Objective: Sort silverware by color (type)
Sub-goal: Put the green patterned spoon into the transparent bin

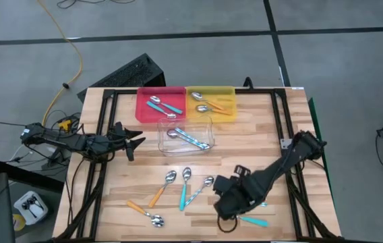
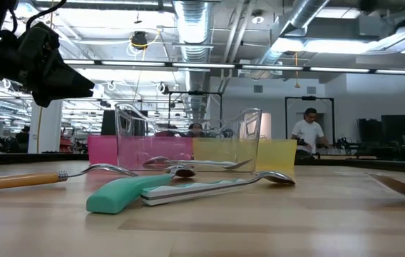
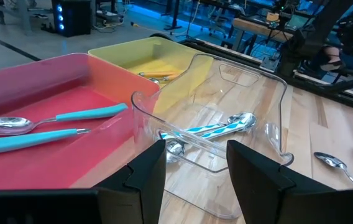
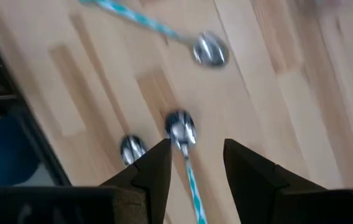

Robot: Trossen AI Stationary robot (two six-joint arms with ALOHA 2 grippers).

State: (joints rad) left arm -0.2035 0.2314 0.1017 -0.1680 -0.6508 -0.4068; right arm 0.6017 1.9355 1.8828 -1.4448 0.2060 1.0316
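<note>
While right fingers (image 4: 195,163) spread, teal spoon (image 4: 187,155) lies on the table below; left fingers (image 3: 195,171) spread.

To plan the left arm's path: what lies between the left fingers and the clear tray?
Only bare wooden table in the high view. The left fingers are open, apart from the clear tray; nothing stands between.

Industrial lab: exposed ceiling ducts (image 2: 195,18), concrete floor (image 1: 178,40), workbenches (image 2: 352,151).
</note>
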